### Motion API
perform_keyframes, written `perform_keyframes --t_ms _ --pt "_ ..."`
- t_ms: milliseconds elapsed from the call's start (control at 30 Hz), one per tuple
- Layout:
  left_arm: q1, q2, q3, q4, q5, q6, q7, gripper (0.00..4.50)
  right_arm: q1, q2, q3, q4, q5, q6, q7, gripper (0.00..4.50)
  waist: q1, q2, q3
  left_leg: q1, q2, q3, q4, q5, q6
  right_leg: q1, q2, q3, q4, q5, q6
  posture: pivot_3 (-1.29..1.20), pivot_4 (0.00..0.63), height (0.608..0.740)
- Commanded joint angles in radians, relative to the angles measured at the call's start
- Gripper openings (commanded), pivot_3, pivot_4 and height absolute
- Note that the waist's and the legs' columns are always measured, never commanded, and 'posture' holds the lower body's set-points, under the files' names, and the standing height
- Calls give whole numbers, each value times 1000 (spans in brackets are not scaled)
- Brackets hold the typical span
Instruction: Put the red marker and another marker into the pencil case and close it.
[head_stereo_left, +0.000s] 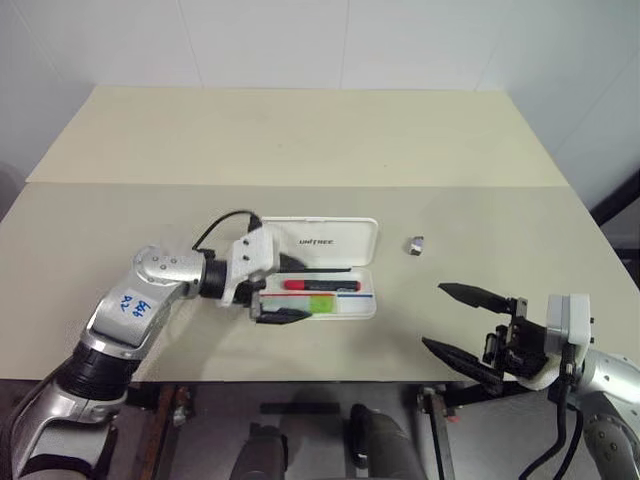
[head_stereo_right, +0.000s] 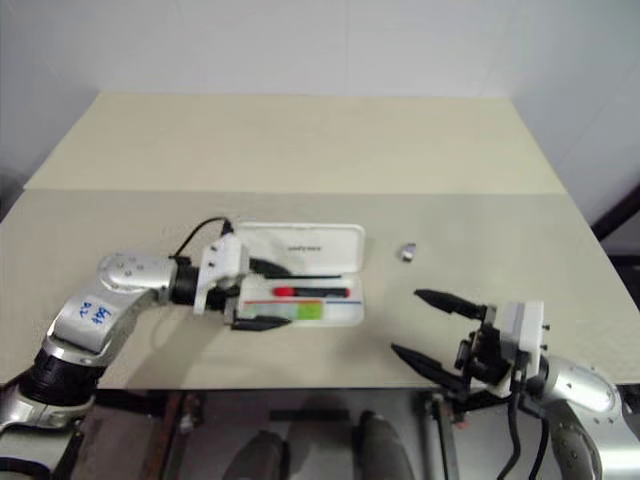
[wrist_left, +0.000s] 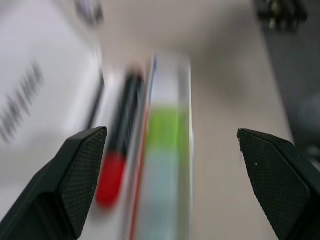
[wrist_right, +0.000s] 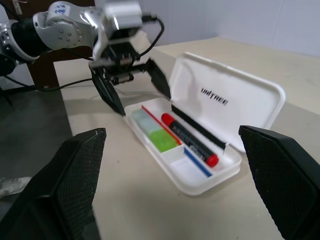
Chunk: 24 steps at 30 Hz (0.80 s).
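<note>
The white pencil case lies open mid-table, its lid with "UNITREE" lettering tilted back. Inside, the red marker, black-barrelled with a red cap, rests in the rear channel. The other marker, green-capped with a pale body, lies in the front channel beside it. My left gripper is open at the case's left end, one finger on each side of the tray, nothing between them; the right wrist view shows the left gripper the same way. My right gripper hangs open and empty near the table's front edge, right of the case.
A small grey object sits on the table just right of the case's lid. The beige table stretches far behind the case, with a seam across it. Its front edge runs close below both grippers.
</note>
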Motion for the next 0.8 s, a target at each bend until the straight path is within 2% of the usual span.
perform_keyframes --t_ms 33,67,133,267,567,800 --pt "-26 -79 166 -53 -165 19 77 4447 -35 -16 8 -17 -36 32 -74 4500 -1 0 0 0 0 0 0 0 0 0 0 0 0 2 3 0 150 740" --pt "-17 -102 216 -53 -206 9 91 4447 -63 -13 15 -4 -60 40 -107 4500 -5 0 0 0 0 0 0 0 0 0 0 0 0 5 8 0 150 740" --pt "10 -128 300 -60 -265 -27 101 4447 -141 0 41 39 -129 60 -194 4500 -18 0 0 1 0 1 -1 0 0 0 0 0 0 5 8 0 150 740" --pt "73 -113 374 -64 -286 -61 109 4447 -266 -9 133 98 -286 198 -375 4500 -25 0 0 2 0 0 0 1 -1 0 0 0 3 4 7 0 150 740" --pt "251 2 516 -44 -391 -81 -32 4447 -551 254 240 274 -403 345 -691 4500 -27 0 0 0 0 -1 0 1 -2 -10 1 1 9 4 6 0 150 740" --pt "318 83 564 -7 -395 -108 -120 4447 -657 353 217 466 -519 354 -900 4500 -27 1 0 -4 -1 0 -3 1 -2 -14 1 2 9 4 6 0 150 740"
